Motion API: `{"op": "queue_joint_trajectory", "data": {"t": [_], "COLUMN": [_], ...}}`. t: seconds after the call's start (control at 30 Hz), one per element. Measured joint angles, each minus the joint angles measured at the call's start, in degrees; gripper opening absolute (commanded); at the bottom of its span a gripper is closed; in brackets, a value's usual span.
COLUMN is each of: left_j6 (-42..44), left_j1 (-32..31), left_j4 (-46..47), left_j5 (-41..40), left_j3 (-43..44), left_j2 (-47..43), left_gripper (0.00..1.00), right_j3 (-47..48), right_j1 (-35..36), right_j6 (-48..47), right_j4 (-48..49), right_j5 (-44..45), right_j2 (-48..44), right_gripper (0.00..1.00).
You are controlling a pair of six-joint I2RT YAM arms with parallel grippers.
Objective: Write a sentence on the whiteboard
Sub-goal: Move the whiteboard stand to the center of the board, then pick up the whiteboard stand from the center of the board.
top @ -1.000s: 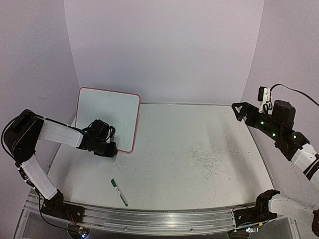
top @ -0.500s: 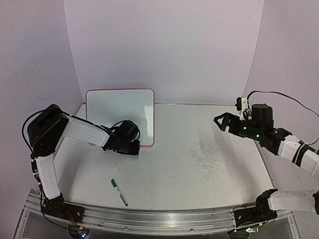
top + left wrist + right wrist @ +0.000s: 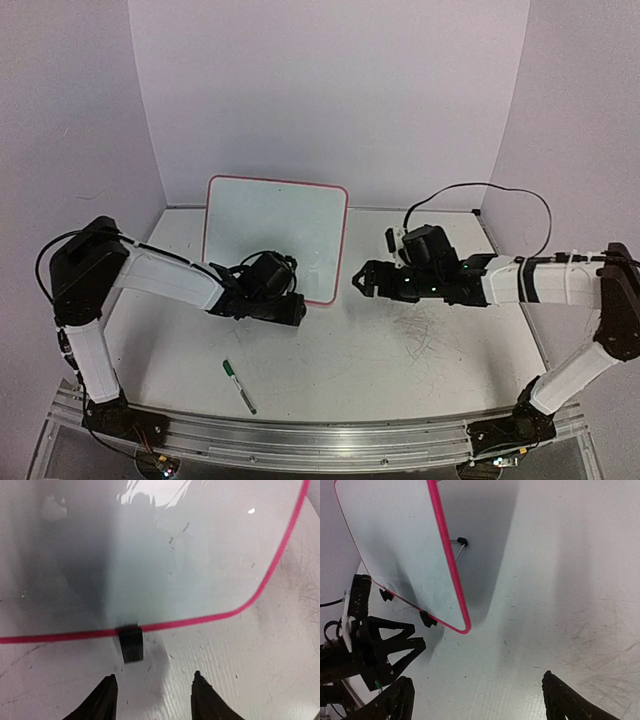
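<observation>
The whiteboard (image 3: 275, 232), white with a thin red-pink frame, stands upright at the back left of the table. The sentence is out of view; the board's face (image 3: 165, 550) looks blank apart from faint smudges. My left gripper (image 3: 290, 305) sits low at the board's bottom edge, open, its fingertips (image 3: 111, 682) just short of a black foot (image 3: 131, 644) and holding nothing. My right gripper (image 3: 358, 285) hovers open just right of the board's lower right corner (image 3: 462, 627), apart from it. A green marker (image 3: 238, 385) lies loose on the table in front.
The white table (image 3: 430, 340) carries scuff marks right of centre. A purple backdrop (image 3: 330, 90) closes off the back and both sides. A thin wire stand (image 3: 461, 545) props the board from behind. The metal rail (image 3: 300, 440) runs along the near edge.
The left gripper carried the whiteboard rightward along the back of the table, then opened and let it go. The right arm swung in from the far right to the board's right edge.
</observation>
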Motion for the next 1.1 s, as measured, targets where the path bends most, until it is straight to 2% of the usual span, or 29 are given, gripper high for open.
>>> {"op": "queue_joint_trajectory", "data": {"t": [0.23,0.33,0.4,0.43,0.57,0.83,1.1], "left_j6": [0.44,0.54,0.69,0.65,0.69,2.1,3.04], "left_j1": [0.07,0.83,1.37,1.59,1.99,2.03,2.03], "left_j4": [-4.61,-7.49,-9.8,-11.03,-14.15,-15.28,-16.87], "left_j5": [-4.06,-6.81,-8.77,-9.78,-12.55,-14.02,-13.82], "left_j3": [-7.48,-9.24,-10.1,-10.48,-11.38,-12.98,-14.75], "left_j2": [-23.36,-31.74,-37.02,-39.53,-48.43,-53.72,-58.09], "left_gripper": [0.74,0.76,0.77,0.78,0.79,0.8,0.82], "right_j3": [12.21,19.16,22.2,23.91,28.13,35.32,39.83], "right_j1": [8.3,11.2,12.71,13.47,15.27,17.15,18.03], "right_j6": [6.33,8.73,9.76,10.78,13.22,15.25,15.72], "right_j4": [0.77,0.66,0.4,-0.07,-1.57,-6.14,-8.85], "right_j5": [5.15,7.36,8.74,9.68,11.92,16.7,23.33], "right_j2": [13.05,20.14,23.54,25.43,31.08,39.46,43.71], "right_gripper": [0.8,0.71,0.56,0.52,0.52,0.51,0.45]}}
